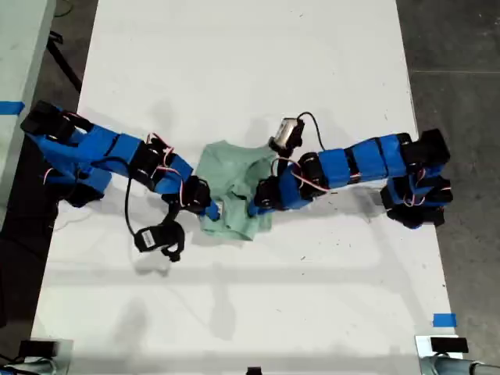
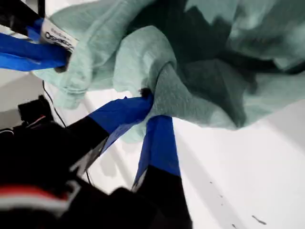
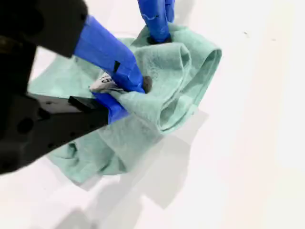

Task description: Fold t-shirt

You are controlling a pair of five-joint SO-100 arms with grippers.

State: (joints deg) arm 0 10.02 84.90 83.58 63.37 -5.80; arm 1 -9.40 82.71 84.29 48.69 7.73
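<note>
2 blue arms reach inward over white table [image 1: 250, 62], meeting at t-shirt [image 1: 234, 172], which lies crumpled at table's middle. My first gripper [image 2: 147, 102] pinches bunched fold. My second gripper [image 3: 126, 93] clamps cloth beside white label [image 3: 102, 83], just beside first gripper.
</note>
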